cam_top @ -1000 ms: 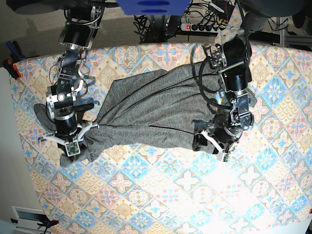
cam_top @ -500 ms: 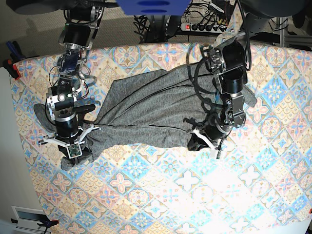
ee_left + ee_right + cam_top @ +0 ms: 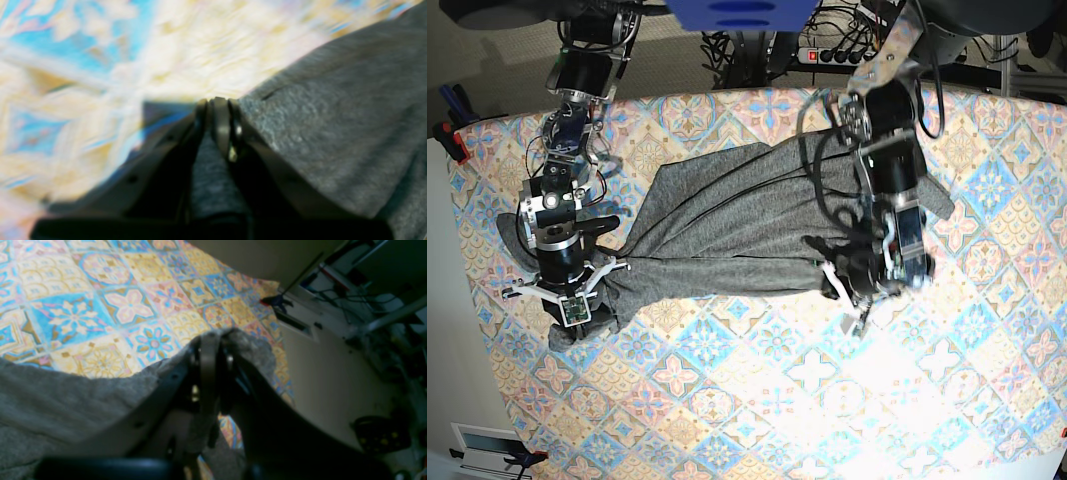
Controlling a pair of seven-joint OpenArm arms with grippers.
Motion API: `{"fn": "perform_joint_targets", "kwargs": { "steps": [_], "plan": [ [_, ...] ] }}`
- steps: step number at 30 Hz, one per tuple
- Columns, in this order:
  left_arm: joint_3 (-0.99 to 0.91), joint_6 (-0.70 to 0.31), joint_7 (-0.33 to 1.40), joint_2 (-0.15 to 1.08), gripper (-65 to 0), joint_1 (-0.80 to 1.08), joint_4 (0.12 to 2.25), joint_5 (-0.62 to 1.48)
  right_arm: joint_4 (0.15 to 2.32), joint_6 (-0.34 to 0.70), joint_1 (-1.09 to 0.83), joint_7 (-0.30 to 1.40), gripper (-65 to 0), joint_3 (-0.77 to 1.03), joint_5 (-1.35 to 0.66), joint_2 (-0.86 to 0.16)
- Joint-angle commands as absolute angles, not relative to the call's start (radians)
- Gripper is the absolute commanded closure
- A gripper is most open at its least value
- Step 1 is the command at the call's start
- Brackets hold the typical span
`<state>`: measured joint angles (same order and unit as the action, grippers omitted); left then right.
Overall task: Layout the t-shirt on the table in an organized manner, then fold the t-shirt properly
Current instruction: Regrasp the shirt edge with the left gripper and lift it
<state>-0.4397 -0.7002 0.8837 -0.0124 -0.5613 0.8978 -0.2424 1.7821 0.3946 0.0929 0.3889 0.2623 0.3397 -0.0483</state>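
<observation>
Nowhere does the plain t-shirt [image 3: 727, 230] bear readable writing.

The t-shirt [image 3: 737, 235] is lying stretched across the far half of the table [image 3: 757, 400], running from the base view's left to its right. The right gripper [image 3: 577, 300] is sitting at the shirt's left end in that view, the left gripper [image 3: 852, 290] at its near right edge, the 2 well apart. Beyond the table's far edge, a power strip [image 3: 842, 55] is lying on the floor.
</observation>
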Motion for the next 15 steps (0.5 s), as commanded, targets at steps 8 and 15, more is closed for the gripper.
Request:
{"fn": "perform_joint_targets", "kwargs": {
  "steps": [8,15],
  "plan": [
    [-0.470,-0.698,0.995,0.033,-2.2,-0.745,0.920,-0.217,1.761,0.381,0.294,0.452,0.0,0.410,0.340,-0.054],
    [-0.529,-0.698,0.998,0.059,-2.2,-0.837,0.918,-0.226,1.712,0.381,0.374,0.478,0.0,0.414,0.338,-0.058]
  ]
}}
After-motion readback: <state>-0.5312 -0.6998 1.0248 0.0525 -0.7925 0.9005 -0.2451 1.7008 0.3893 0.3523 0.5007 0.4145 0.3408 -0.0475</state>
